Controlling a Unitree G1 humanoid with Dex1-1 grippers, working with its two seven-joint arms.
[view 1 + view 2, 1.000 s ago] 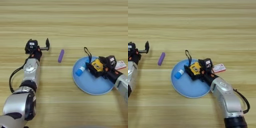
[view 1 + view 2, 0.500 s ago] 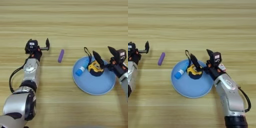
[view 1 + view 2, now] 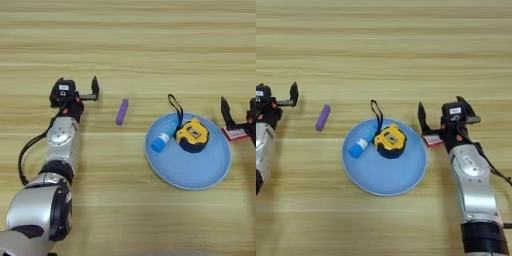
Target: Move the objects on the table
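Plate (image 3: 406, 177), blue, sits lower centre of the frame on the table (image 3: 386, 40). On it: tape measure (image 3: 389, 141), yellow/black, lying on the plate's upper middle, its black strap (image 3: 376, 114) looping up over the far rim. Tube (image 3: 359, 146), blue/white, just left of the tape measure and touching or nearly touching it, blue cap toward the plate's left edge.

Right gripper (image 3: 442, 114) is right of the plate, mid-right of the frame. Fingers spread wide, nothing held. One finger stands up just off the plate's right rim, the other is on the far side of the wrist body. Red/white box (image 3: 431, 140) lies flat on the table between plate rim and gripper body, below that near finger; can't tell if the finger touches it.

Purple bar (image 3: 122, 111) lies on the table left of the plate, well clear of it, long axis near vertical in frame.

Left gripper (image 3: 78, 88) is mid-left, left of the bar and apart from it. Fingers open, empty, arm running down to the lower left corner.
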